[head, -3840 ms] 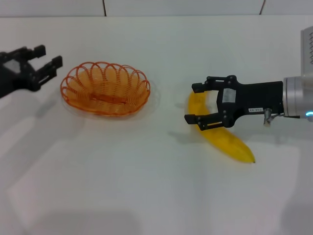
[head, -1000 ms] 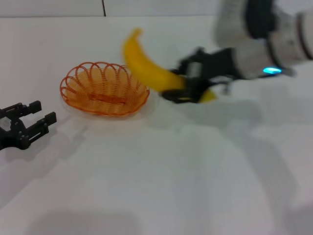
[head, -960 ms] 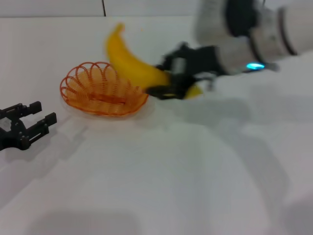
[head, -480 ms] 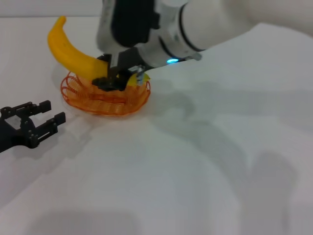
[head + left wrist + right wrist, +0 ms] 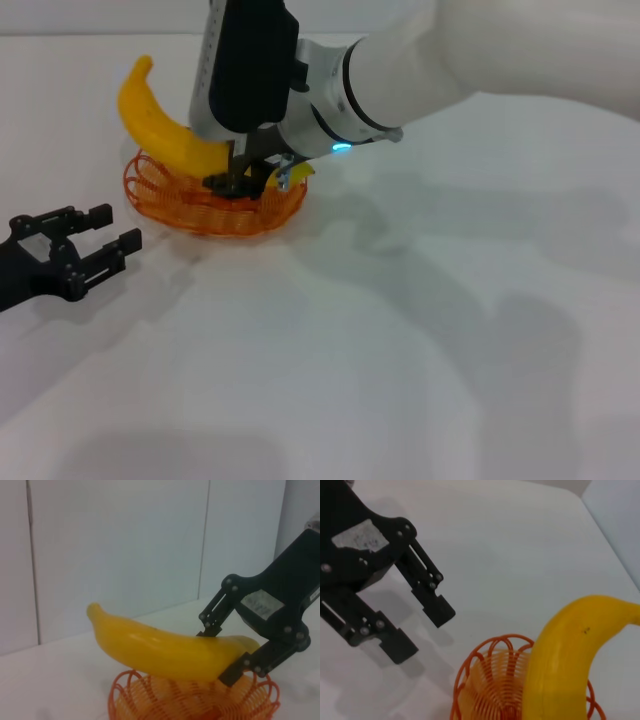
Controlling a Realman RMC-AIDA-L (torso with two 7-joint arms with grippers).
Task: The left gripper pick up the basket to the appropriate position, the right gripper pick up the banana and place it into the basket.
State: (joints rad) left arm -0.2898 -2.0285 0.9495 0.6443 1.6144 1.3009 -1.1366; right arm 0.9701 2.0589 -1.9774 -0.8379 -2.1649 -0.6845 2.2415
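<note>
The orange wire basket sits on the white table at the left. My right gripper is shut on the yellow banana near one end and holds it tilted just above the basket, its free end pointing up and left. The left wrist view shows the banana in the right gripper over the basket. My left gripper is open and empty, low at the basket's front left, apart from it. The right wrist view shows the left gripper, the basket and the banana.
The right arm's white forearm stretches across the table from the upper right and casts shadows on it. A white wall stands behind the table.
The right gripper has picked the banana up off the table and carried it over the basket. The left gripper has moved lower and to the basket's front left.
</note>
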